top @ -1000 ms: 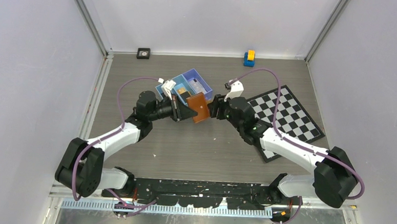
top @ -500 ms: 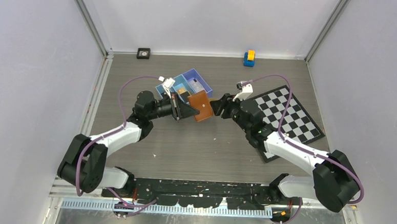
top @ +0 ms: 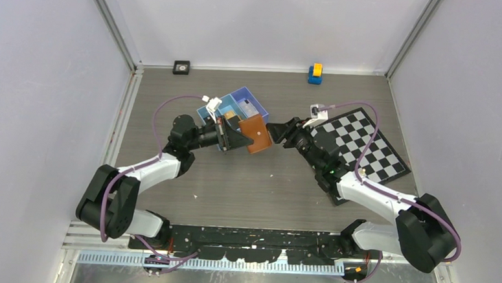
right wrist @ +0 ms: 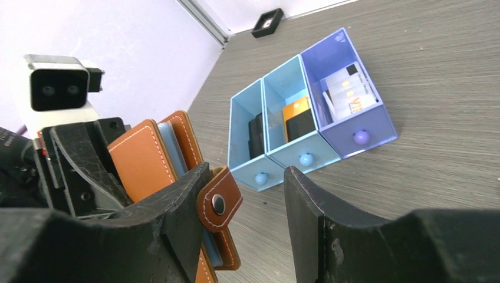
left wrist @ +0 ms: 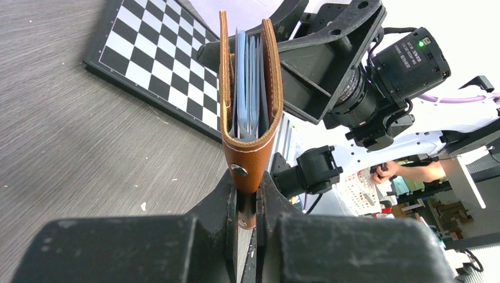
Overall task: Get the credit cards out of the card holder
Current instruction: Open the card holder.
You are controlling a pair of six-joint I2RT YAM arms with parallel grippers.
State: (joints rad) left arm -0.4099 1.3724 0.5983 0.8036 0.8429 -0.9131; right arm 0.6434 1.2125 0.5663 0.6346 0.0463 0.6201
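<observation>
My left gripper (top: 238,139) is shut on the spine end of the brown card holder (top: 256,134) and holds it above the table, open edge toward the right arm. In the left wrist view the card holder (left wrist: 247,154) stands between my fingers (left wrist: 219,200), with pale blue credit cards (left wrist: 248,82) inside. My right gripper (top: 277,131) is open at the holder's free edge. In the right wrist view the strap clasp (right wrist: 219,204) hangs between my open fingers (right wrist: 177,209), touching the left one. The pale blue cards (right wrist: 170,154) show between the brown covers (right wrist: 140,166).
The blue three-compartment tray (top: 230,105) lies just behind the holder; in the right wrist view it (right wrist: 277,158) holds an orange card (right wrist: 296,109), whitish cards (right wrist: 351,91) and a black item. A chequered board (top: 365,144) lies right. A yellow-and-blue block (top: 315,72) and black square (top: 181,66) sit by the back wall.
My right gripper has turned and risen a little. My left gripper has lifted the holder slightly.
</observation>
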